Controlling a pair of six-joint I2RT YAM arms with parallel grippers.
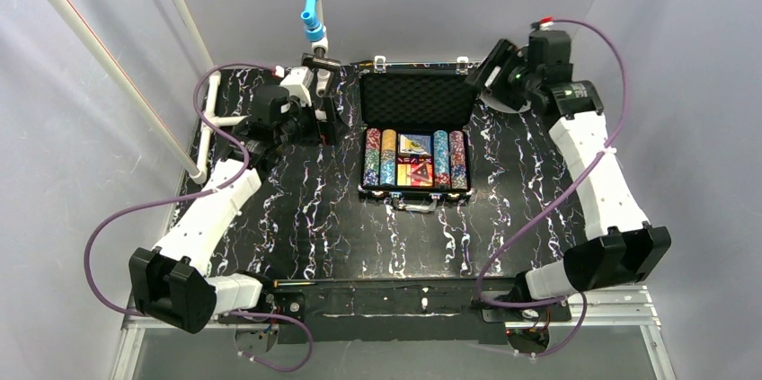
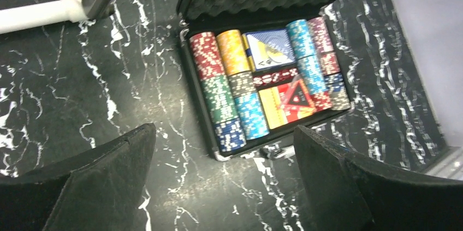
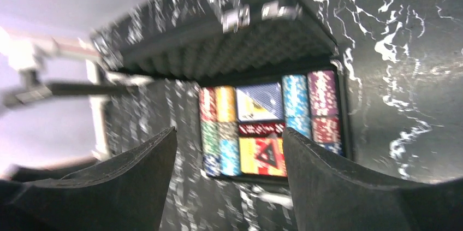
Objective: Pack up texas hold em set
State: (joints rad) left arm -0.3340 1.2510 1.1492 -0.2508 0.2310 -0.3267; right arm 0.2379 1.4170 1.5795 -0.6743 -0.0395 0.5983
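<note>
On either side of the open briefcase (image 1: 416,97), filled with chip rows (image 1: 374,157), the left gripper (image 2: 224,131) and right gripper (image 3: 229,130) hang spread wide, holding nothing.

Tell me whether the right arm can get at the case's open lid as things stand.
Probably yes. The right hand hangs open just beside the right edge of the lid, with nothing seen between them, and the left hand is on the far side, out of its way.

One briefcase (image 1: 416,97), four chip rows (image 1: 388,157)
</note>
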